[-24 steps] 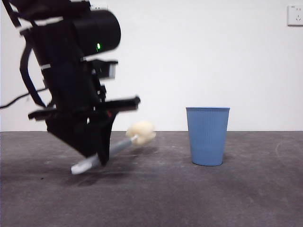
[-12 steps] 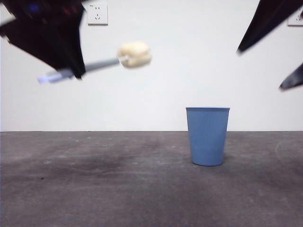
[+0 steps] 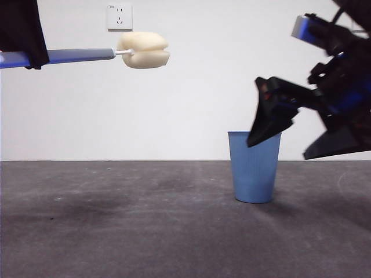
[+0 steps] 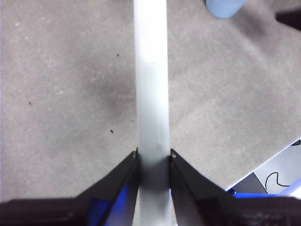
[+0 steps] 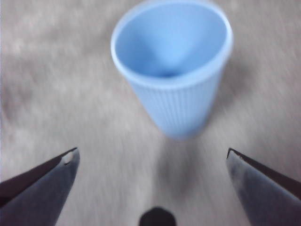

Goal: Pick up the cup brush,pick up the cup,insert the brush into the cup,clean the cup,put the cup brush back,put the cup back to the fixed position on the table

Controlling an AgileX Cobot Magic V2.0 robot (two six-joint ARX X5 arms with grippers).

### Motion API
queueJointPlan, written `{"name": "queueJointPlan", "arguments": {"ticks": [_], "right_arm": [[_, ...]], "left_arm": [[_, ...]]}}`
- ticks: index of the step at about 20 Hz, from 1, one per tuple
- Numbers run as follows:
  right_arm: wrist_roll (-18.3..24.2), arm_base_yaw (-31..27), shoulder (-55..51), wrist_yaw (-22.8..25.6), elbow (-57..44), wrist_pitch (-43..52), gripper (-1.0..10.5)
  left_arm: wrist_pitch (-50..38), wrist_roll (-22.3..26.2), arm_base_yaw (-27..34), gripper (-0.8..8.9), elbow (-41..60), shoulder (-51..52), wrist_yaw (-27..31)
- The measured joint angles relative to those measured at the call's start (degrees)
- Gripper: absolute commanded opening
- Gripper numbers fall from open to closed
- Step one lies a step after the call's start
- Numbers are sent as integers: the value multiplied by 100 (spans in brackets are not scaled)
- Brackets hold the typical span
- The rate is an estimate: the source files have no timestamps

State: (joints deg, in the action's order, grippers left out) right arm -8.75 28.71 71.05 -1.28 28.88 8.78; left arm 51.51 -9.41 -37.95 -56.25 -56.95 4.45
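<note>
**Brush aloft, right arm closing on the cup**

A second ago we had the cup brush (image 3: 87, 54) low by the table, tilted in the left gripper (image 4: 153, 157); half a second ago it was rising at a slant. Now we hold it high at about 10 o'clock in the front view, its grey handle nearly level and the cream sponge head (image 3: 144, 50) pointing toward 3 o'clock, just under the wall socket (image 3: 119, 16). The left jaws are clamped tight on the handle, one on each side, as the left wrist view shows. We judge the first step, picking up the brush, done.

The other change is on the right. Half a second ago only dark tips showed at the upper right edge; now the right gripper (image 5: 150, 188) has come down to about 3 o'clock in the front view, one jaw tip overlapping the rim of the cup (image 3: 254, 167). In the right wrist view its jaws are spread wide and empty, with the blue ribbed tumbler upright ahead of them, centred between them but apart from both. That view is blurred, so we take the arm to be moving.

The cup stands on the dark grey table (image 3: 116, 231), untouched. We judge the cup pick-up is the step in hand.
</note>
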Motion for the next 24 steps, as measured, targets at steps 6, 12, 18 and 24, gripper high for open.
{"name": "queueJointPlan", "arguments": {"ticks": [6, 12, 18, 24], "right_arm": [[85, -83, 1300, 33, 0, 1569, 596], [127, -365, 1930, 17, -2, 2732, 595], [199, -431, 2564, -24, -2, 3840, 594], [212, -431, 2942, -28, -2, 4385, 336]], "left_arm": [[87, -2, 0, -7, 0, 0, 0], [125, -2, 0, -7, 0, 0, -2], [92, -2, 0, -7, 0, 0, -4], [11, -2, 0, -7, 0, 0, -7]]}}
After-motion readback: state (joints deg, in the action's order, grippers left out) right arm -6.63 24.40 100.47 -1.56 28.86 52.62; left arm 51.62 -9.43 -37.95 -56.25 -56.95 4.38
